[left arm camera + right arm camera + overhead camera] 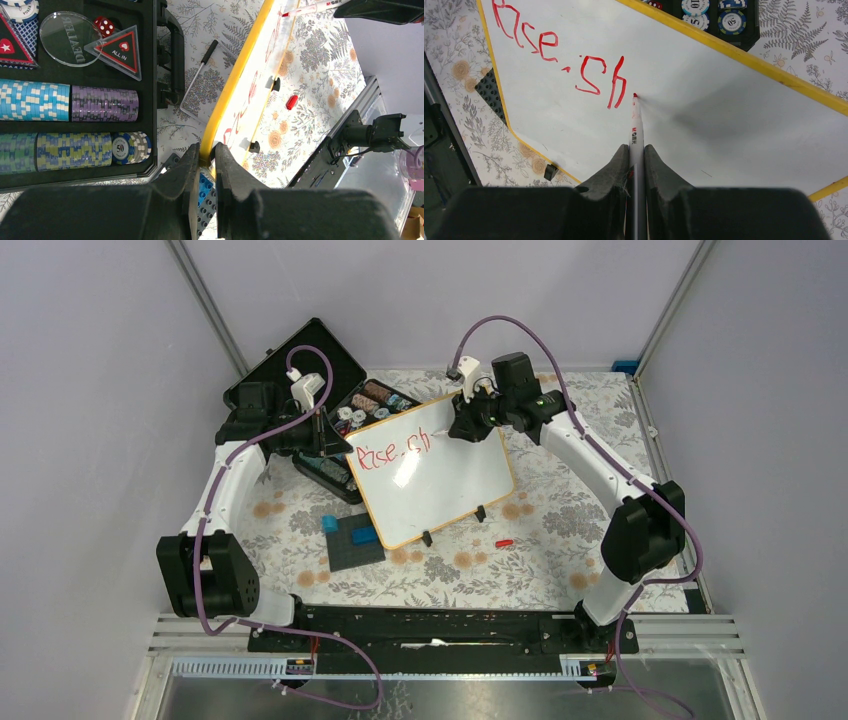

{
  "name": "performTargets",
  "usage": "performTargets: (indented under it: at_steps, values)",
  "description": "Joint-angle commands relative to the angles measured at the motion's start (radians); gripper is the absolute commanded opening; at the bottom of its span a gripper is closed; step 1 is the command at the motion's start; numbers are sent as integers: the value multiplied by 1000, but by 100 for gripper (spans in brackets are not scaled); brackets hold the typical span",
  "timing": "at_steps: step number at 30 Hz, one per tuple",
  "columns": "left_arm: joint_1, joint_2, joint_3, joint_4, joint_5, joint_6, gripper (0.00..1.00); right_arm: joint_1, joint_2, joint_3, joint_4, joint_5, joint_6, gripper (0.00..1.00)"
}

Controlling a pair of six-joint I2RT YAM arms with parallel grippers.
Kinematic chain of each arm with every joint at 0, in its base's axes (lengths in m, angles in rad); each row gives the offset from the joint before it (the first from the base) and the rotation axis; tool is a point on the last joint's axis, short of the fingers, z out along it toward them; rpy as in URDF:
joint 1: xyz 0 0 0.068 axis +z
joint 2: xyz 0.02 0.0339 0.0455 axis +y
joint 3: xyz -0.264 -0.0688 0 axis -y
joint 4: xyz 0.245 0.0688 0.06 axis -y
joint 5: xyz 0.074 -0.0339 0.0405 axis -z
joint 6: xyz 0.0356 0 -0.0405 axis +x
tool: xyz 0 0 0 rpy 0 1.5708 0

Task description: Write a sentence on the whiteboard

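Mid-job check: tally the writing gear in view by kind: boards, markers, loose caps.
White whiteboard with yellow frame: 1
Red marker pen: 1
Loose small red cap: 1
Total: 3

The whiteboard (pixel 430 472) is sitting on the counter (pixel 570 510), the marker (pixel 636 125) touching its face. The chip case (pixel 300 380) is lying behind it to the left, the block plate (pixel 352 542) before its left corner, the small cap (pixel 504 542) before its right.
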Motion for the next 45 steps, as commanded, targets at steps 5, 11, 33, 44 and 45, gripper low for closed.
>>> performTargets:
  at_steps: [5, 11, 33, 44, 45]
  values:
    - [-15, -15, 10, 16, -26, 35, 0, -34, -14, 45, 16, 15, -3, 0]
    - [-16, -14, 8, 16, -28, 36, 0, -35, -14, 36, 16, 0, -5, 0]
    - [-17, -14, 10, 16, -31, 35, 0, -11, -42, -59, -5, -25, -39, 0]
    - [-18, -13, 14, 16, -31, 32, 0, -17, -61, -20, -40, -7, -61, 0]
    - [-18, -13, 16, 16, -31, 32, 0, -21, -60, -7, -45, -8, -63, 0]
